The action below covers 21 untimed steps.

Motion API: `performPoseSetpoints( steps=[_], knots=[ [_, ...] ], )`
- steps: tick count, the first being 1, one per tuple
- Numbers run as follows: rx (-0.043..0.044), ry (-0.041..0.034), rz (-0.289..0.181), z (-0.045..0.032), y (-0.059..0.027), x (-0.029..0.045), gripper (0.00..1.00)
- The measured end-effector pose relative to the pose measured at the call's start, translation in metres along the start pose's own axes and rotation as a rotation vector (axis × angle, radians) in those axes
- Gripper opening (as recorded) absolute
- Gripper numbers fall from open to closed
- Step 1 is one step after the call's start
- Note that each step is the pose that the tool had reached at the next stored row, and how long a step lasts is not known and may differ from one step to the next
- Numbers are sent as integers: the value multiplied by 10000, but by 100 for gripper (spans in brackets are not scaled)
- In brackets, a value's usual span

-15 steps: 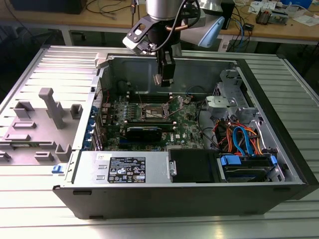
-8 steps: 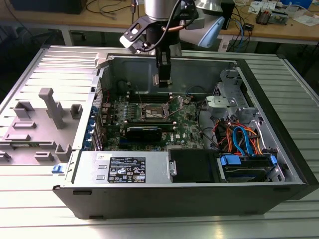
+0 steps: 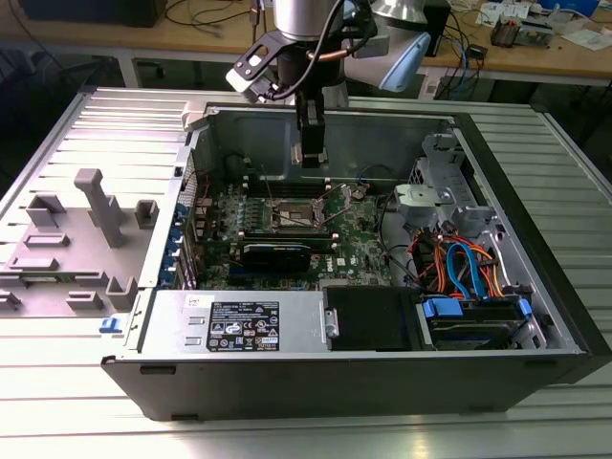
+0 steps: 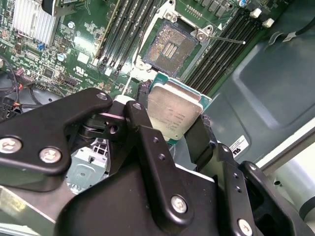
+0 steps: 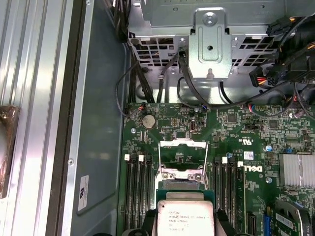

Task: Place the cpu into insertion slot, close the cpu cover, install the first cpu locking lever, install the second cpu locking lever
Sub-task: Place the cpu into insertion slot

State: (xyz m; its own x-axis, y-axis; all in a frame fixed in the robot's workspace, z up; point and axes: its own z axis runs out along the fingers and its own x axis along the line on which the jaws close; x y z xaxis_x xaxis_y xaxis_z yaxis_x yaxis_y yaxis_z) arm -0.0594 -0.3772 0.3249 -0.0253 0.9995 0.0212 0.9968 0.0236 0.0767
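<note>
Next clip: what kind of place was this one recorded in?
Most likely a robotics or electronics lab. An opened desktop computer case lies on a ribbed metal table, wooden workbenches behind it carry cables and small electronics, and a robot arm holds the cpu above the motherboard.

The cpu [image 4: 174, 112] is a flat square chip with a dull silver top and a green edge. It is clamped at two sides by the tool [image 4: 173, 110], a little tilted, near the insertion slot [image 4: 170, 45] but apart from it. The slot lies uncovered, with a dark centre and a silvery rim, at the middle of the exterior frame [image 3: 299, 212]. The cpu cover [image 5: 183, 143], a thin silvery frame, stands raised at one edge of the slot.
</note>
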Motion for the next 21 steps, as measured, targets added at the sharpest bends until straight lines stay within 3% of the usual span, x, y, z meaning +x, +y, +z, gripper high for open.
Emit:
performPoseSetpoints(
  steps=[21],
  knots=[
    [0, 0, 0, 45, -3, -1, 55]
  ],
)
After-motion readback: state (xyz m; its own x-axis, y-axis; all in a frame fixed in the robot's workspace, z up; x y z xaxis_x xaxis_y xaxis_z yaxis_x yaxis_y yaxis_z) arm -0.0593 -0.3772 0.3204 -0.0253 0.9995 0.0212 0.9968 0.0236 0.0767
